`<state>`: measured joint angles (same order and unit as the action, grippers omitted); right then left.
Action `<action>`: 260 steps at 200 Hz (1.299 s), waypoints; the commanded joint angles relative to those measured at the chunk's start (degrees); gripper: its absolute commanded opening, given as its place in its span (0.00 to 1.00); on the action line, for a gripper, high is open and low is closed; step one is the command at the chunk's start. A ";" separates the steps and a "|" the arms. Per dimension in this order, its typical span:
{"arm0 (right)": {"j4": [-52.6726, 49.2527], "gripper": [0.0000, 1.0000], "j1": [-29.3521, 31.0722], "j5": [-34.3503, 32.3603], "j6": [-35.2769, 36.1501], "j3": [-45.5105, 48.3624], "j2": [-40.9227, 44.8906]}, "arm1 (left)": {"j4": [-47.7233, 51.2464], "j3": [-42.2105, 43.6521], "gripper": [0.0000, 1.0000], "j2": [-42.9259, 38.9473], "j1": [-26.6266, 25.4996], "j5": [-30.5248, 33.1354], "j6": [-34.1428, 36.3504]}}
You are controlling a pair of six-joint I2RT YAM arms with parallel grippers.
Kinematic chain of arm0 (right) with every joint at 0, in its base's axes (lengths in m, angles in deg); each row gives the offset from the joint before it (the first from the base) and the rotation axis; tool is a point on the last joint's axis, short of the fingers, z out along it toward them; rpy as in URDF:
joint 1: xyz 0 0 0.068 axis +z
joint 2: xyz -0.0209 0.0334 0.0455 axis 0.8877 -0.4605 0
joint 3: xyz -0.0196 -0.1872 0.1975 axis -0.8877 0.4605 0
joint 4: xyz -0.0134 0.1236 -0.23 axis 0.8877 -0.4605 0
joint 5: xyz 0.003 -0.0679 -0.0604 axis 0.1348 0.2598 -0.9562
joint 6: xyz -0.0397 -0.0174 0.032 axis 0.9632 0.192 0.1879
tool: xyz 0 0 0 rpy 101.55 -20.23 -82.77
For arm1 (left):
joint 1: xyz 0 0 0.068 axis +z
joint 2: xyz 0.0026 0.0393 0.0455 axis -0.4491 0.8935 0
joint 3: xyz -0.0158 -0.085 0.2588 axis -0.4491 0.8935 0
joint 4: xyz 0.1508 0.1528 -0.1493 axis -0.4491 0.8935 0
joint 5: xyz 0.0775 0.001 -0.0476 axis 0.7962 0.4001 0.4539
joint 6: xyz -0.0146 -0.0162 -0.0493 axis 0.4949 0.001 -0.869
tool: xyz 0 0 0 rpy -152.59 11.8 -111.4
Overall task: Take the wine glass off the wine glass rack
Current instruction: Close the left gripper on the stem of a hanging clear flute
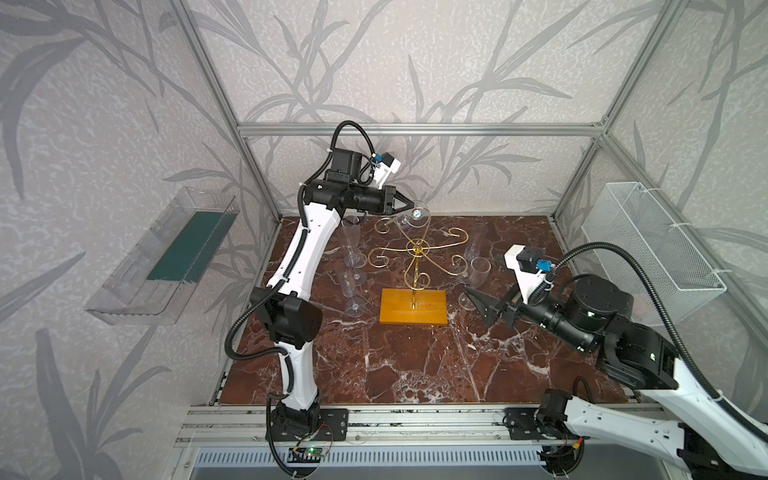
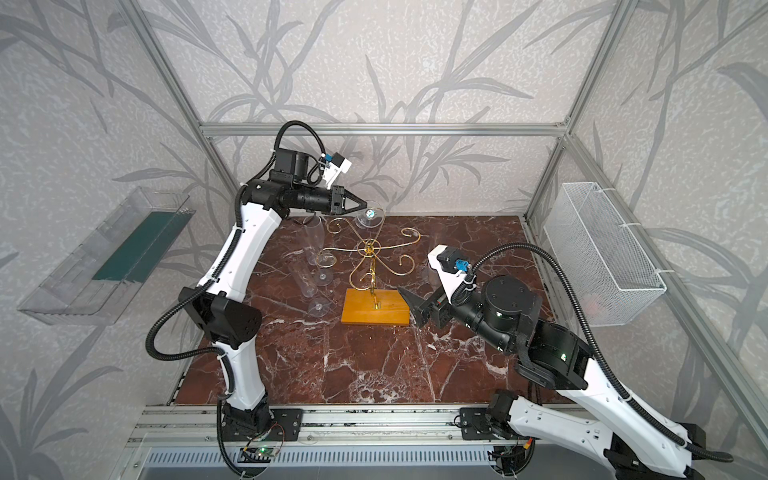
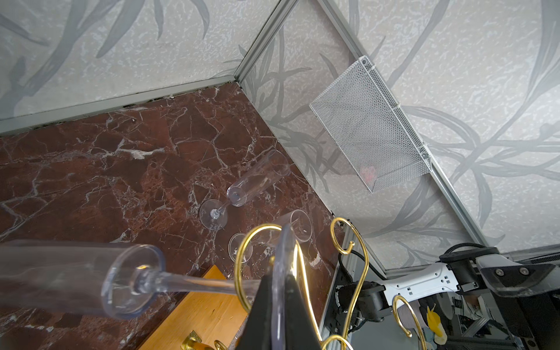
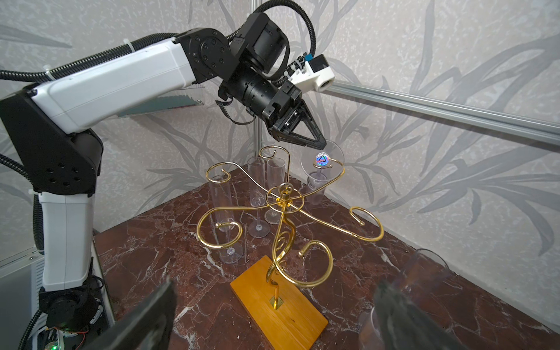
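The wine glass (image 4: 322,159) hangs upside down on the wine glass rack (image 4: 285,194), on the far arm closest to the back wall. Its foot disc is up top w/ a shiny little sticker on it, and the bowl dangles below the gold scroll. The left claw (image 4: 322,145) comes in from the left & above, jaws pinched together on the edge of that foot disc. The left wrist view shows it best: the clear disc is sandwiched between the black fingers (image 3: 263,306), and the stem runs off to the bowl.

The right claw (image 1: 490,305) sits low by the right end of the rack's orange wood base, jaws wide apart.

Other stuff: 3 clear flutes (image 1: 351,245) stand upright left of the rack, and 2 more (image 1: 478,266) stand on the right, near the right claw.

Containers: a white mesh basket (image 1: 652,249) is on the right wall w/ smth small & reddish in the bottom, can't tell what. A clear plastic bin (image 1: 137,291) is on the left wall w/ a dark green sheet inside.

The table (image 1: 415,365) is dark red marble w/ white veins. The walls are grey leaf-print wallpaper in an alu frame.
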<state>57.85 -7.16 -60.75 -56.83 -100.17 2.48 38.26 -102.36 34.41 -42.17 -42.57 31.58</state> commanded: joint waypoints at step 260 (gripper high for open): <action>1.63 0.99 -0.31 -2.40 -2.55 2.63 5.47 | -18.48 4.24 0.00 -2.27 -2.24 -3.09 -22.86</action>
<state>58.33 -7.16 -62.63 -58.91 -97.77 7.60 22.55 -98.05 34.00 -43.90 -44.36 10.12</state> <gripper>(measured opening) 0.991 0.064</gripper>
